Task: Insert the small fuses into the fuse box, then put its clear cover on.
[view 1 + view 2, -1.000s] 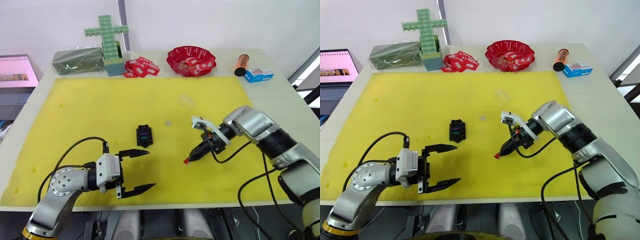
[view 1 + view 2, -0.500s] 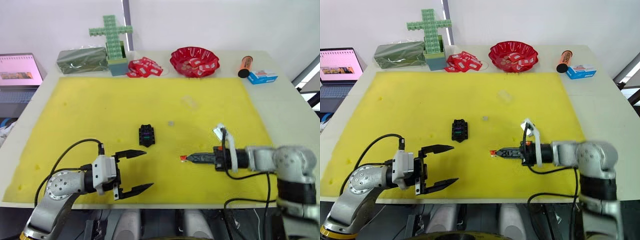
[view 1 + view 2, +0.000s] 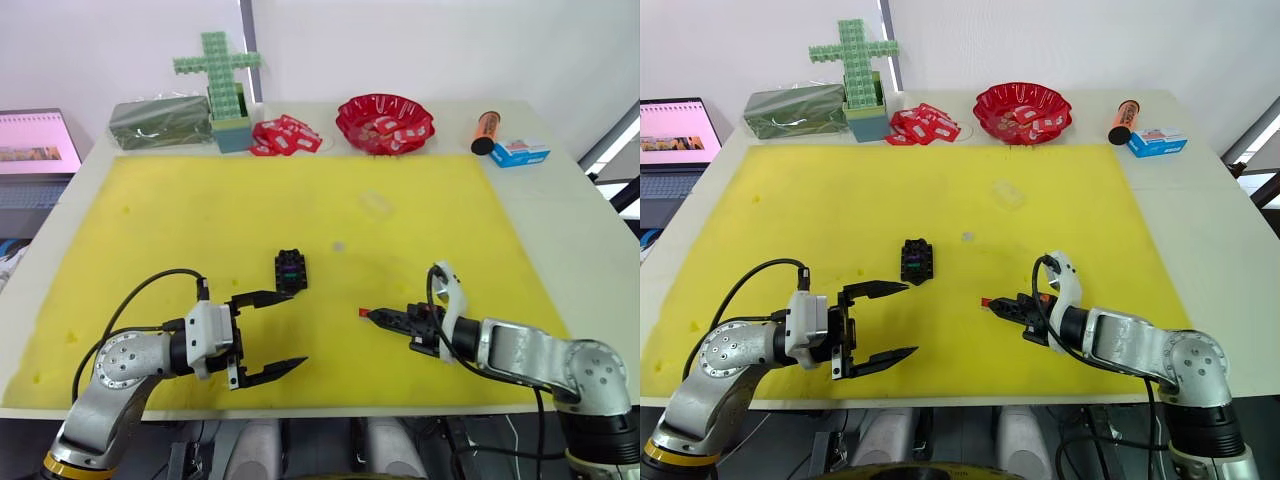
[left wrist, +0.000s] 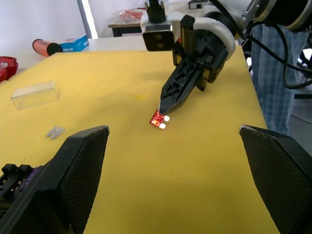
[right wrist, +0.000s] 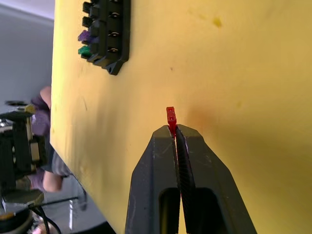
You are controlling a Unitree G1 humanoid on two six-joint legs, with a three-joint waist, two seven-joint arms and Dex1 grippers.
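The black fuse box (image 3: pixel 291 270) sits mid-mat with a purple fuse (image 5: pixel 84 36) and a green fuse (image 5: pixel 84 49) in its slots. My right gripper (image 3: pixel 372 314) is shut on a red fuse (image 5: pixel 170 116), which sticks out past the fingertips just above the yellow mat (image 3: pixel 200 220), to the right of the box and nearer the front edge. My left gripper (image 3: pixel 297 330) hangs open and empty, in front of the box. A pale fuse (image 3: pixel 339 246) lies loose on the mat right of the box. The clear cover (image 3: pixel 376 203) rests farther back.
Along the table's back edge stand a red bowl (image 3: pixel 384 121) of red-white packets, more packets (image 3: pixel 283 135), a green cross of blocks (image 3: pixel 218 80), a green box (image 3: pixel 158 120), an orange tube (image 3: pixel 484 130) and a blue box (image 3: pixel 518 152). A laptop (image 3: pixel 38 145) is at far left.
The right arm has dropped low toward the table's near edge, so its gripper now points left along the mat. The red fuse stays held at nearly the same spot. The left gripper has barely moved.
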